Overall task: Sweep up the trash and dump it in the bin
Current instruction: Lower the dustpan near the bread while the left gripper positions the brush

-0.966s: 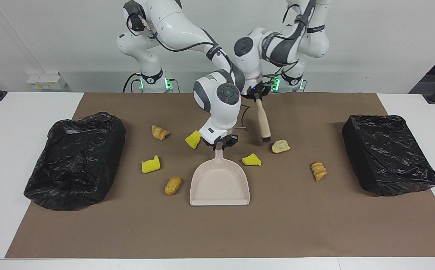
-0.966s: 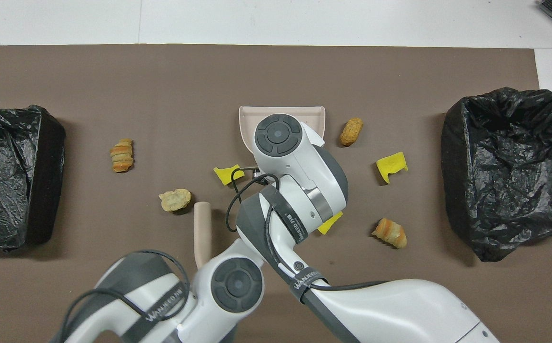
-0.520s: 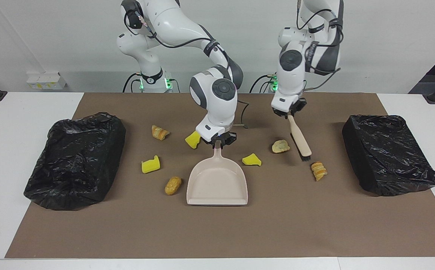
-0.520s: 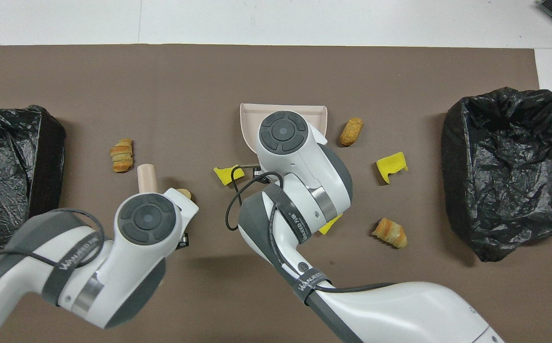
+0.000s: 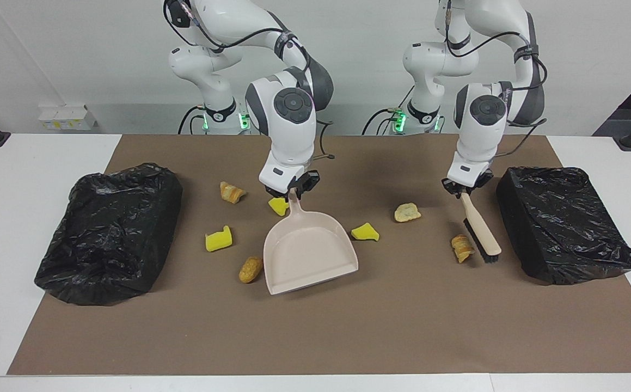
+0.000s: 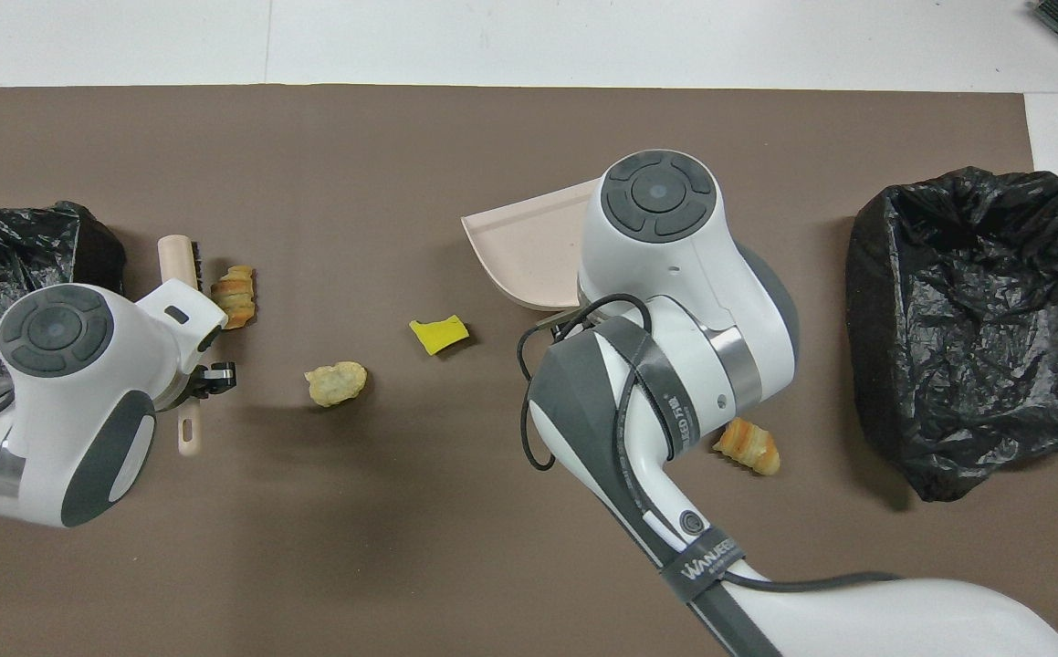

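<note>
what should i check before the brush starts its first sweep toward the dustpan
1. Left gripper shut on the brush handle: ok.
2. Right gripper shut on the dustpan handle: ok.
3. Bristles beside the tan roll nearest the bin at the left arm's end: ok.
4. Dustpan mouth turned toward that roll: not ok, it opens away from the robots.
5. Dustpan lip flat on the mat: cannot tell.
6. Sweep path: not ok, a yellow chunk and a pale lump lie between roll and dustpan.
</note>
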Motion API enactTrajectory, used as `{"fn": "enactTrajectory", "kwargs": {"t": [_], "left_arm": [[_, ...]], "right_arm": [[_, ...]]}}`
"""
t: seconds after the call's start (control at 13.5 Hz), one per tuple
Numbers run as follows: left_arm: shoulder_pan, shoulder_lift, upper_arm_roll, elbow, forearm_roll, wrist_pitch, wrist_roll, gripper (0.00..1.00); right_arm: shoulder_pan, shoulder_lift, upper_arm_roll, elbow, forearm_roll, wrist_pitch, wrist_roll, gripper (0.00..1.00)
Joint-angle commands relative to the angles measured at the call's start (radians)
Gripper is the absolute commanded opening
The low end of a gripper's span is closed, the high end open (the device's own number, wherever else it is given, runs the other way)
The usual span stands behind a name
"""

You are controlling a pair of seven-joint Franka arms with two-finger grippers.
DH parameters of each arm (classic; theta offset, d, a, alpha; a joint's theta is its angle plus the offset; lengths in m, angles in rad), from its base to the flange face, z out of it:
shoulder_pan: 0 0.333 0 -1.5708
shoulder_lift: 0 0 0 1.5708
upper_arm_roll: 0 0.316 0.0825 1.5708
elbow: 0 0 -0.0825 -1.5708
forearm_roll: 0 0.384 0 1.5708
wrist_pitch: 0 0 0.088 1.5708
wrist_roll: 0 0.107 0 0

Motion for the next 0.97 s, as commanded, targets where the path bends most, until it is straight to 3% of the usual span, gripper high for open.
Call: {"fn": "enactTrajectory", "kwargs": {"t": [0.0,0.37,0.59,0.89], "left_arm": [[0.038,0.013,-0.013,-0.017,0.019,0.032,0.026,0.0],[-0.012,-0.009,-0.022,-0.056,0.005,0.021,0.035,0.0],[-0.064,-0.032,-0.024,-0.089,-0.064,0.016,0.036,0.0],[-0.143,-0.035,-0.024,-0.093,-0.206,0.024,0.038,0.0]], "right_arm": [[-0.009,-0.019,0.005,-0.027,-0.004,0.002,-0.258,0.0],[-0.009,-0.034,0.005,-0.05,-0.094,-0.003,-0.697,0.0],[-0.011,-0.071,0.005,-0.126,-0.164,0.045,-0.984,0.0],[-0.003,-0.145,0.006,-0.267,-0.244,0.086,-1.179,0.0]]}}
